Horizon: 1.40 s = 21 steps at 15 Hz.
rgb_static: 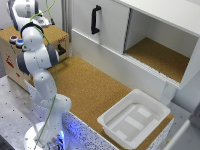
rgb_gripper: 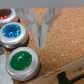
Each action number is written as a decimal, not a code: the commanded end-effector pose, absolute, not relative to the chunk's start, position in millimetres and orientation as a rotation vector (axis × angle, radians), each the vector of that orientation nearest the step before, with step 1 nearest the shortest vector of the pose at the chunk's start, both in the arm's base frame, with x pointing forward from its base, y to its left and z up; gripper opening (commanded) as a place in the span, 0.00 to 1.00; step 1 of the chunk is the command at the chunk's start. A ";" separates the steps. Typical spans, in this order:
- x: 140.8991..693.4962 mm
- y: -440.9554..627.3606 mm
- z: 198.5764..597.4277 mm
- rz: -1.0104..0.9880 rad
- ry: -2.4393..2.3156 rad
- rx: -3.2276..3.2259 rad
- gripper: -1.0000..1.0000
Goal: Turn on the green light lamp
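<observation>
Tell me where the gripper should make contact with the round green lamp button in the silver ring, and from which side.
Best guess: press the round green lamp button on its flat green top, coming straight down with the gripper. It sits low in a silver ring on the wooden box, close beside the blue button, leaving little side wall to grip.

A big brown cork board (rgb_static: 90, 85) covers the table top in the middle of the exterior view. At 1 o'clock stands a white cabinet (rgb_static: 150, 35). Its door (rgb_static: 100, 22) has a black handle (rgb_static: 95, 19). Beside the door is an open shelf (rgb_static: 160, 57) with a cork floor. At 5 o'clock a white tray (rgb_static: 106, 120) sits on the cork. At 9 o'clock is a wooden box (rgb_static: 12, 67). The table edge at 7 o'clock is white with black speckles.
</observation>
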<state>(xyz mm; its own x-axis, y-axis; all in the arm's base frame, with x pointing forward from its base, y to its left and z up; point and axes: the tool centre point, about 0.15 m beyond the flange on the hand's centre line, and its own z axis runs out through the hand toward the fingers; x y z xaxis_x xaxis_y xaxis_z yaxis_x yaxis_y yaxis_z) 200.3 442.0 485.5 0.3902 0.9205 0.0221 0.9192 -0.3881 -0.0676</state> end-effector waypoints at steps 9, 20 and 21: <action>167.0 452.6 425.0 0.139 -1.638 -2.611 0.00; 143.3 454.6 508.0 -0.152 -1.595 -2.673 0.00; 139.2 455.7 507.6 -0.134 -1.617 -2.673 0.00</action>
